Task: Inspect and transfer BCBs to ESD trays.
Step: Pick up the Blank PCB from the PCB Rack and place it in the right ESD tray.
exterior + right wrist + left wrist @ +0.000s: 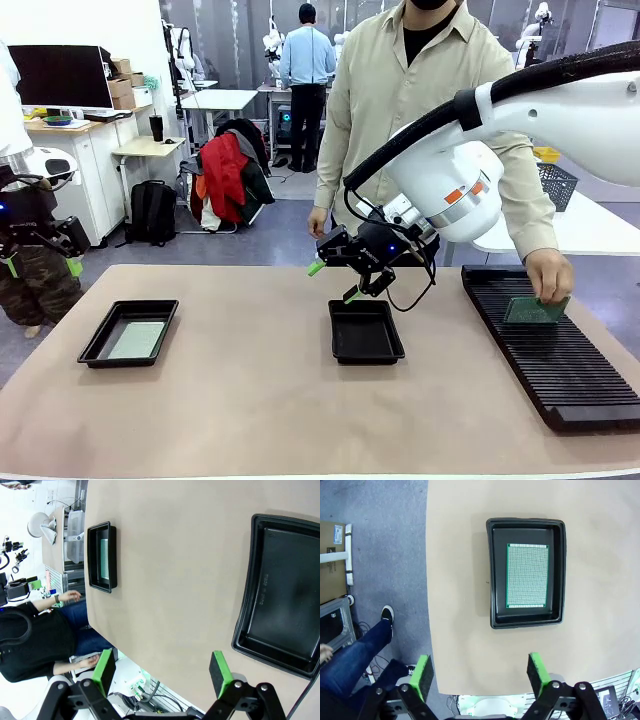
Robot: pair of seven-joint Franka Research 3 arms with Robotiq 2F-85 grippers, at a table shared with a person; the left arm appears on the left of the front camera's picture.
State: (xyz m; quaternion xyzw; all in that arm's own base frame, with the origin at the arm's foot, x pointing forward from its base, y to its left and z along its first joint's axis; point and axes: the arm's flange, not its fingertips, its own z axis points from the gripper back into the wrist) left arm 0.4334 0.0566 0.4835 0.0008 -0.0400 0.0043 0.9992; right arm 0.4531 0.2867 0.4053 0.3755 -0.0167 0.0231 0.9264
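Bright and even in the front view, lit from above, with only soft, faint shadows under the empty tray (366,335) near the middle and beside the rack (560,370) at 3 o'clock. Sharp up close, a little fuzzy far back at 12 o'clock. Bent and stretched at the edges in both wrist views, with a dull shine on the tray floor at 3 o'clock in the right one and washed-out white at 10 o'clock.
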